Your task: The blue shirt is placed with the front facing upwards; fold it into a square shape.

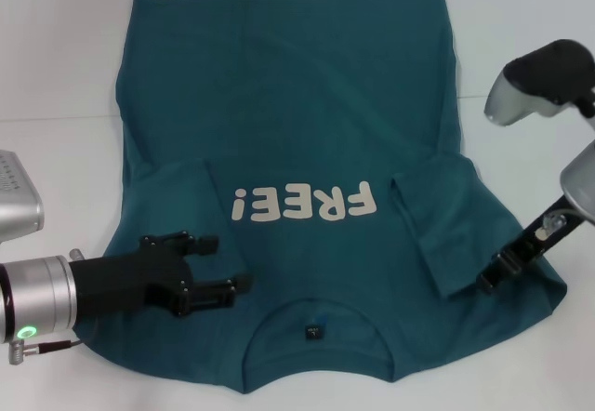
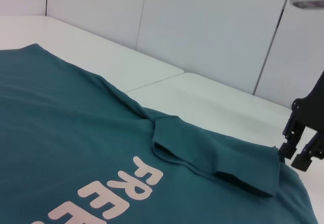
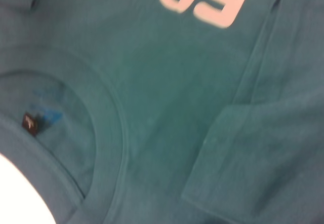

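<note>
- The shirt lies flat on the surface, print up, collar near me, both sleeves folded inward to square it.
- My left hand hovers released over the near-left shoulder.
- My right hand sits at the near-right sleeve; opening, letting go.

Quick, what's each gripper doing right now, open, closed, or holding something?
Left gripper: open, empty, over the blue shirt near the collar.
Right gripper: at the folded sleeve; opening, letting go.

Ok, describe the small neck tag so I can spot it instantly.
Start at the blue shirt spread on the white table. Follow it to the collar nearest the robot; the neck tag sits inside that curve, a tiny black square, below the off-white FREE! print.
</note>
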Tool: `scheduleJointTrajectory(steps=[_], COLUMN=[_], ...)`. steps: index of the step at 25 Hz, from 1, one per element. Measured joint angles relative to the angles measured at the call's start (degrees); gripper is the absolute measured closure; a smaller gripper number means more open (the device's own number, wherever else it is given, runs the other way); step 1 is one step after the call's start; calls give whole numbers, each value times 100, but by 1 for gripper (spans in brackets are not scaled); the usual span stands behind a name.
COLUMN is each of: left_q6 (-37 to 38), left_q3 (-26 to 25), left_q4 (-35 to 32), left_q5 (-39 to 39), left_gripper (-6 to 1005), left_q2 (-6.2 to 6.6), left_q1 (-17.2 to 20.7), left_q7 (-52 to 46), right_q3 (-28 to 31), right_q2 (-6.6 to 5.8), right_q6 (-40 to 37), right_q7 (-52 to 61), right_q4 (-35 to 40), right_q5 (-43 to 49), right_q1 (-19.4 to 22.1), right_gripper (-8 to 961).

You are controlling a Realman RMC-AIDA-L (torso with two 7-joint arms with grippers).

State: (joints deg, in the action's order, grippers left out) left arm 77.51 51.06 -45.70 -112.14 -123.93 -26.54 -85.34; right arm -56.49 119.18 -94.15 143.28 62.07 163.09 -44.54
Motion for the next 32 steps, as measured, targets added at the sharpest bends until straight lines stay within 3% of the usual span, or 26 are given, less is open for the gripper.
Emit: scheduleJointTrajectory(steps=[3, 7, 10, 12, 17, 22, 26, 32], left_q6=[4, 49, 62, 103, 458, 768, 644, 99], left_q3=[0, 2, -4, -5, -256, -734, -769, -811], left_q4=[0, -33, -80, -199, -624, -1088, -1709, -1783], left_q5=[2, 9, 94, 228, 515, 208, -346, -790], left_gripper=[178, 178, 178, 178, 177, 177, 176, 177], left_q2=[0, 0, 0, 0, 0, 29, 1, 0], left_q1=[2, 14, 53, 153, 434, 703, 1015, 1224], left_q7=[0, 0, 1, 2, -189, -1187, -1952, -2072], right_q3=[299, 1143, 1697, 1943, 2500, 2722, 2980, 3389], right_q2=[-48, -261, -396, -428, -375, -340, -298, -353], right_q6=[-49, -96, -48, 21, -17, -43, 66, 186], right_q7=[-91, -454, -1021, -1463, -2714, -3233, -3536, -3916], right_q4=[57, 117, 107, 91, 68, 66, -59, -550], right_q5=[-161, -900, -1769, -2220, -3501, -4013, -4053, -4054], right_q1=[34, 222, 575, 862, 1833, 2371, 2583, 2547], right_gripper=[677, 515, 391, 383, 318, 188, 120, 83])
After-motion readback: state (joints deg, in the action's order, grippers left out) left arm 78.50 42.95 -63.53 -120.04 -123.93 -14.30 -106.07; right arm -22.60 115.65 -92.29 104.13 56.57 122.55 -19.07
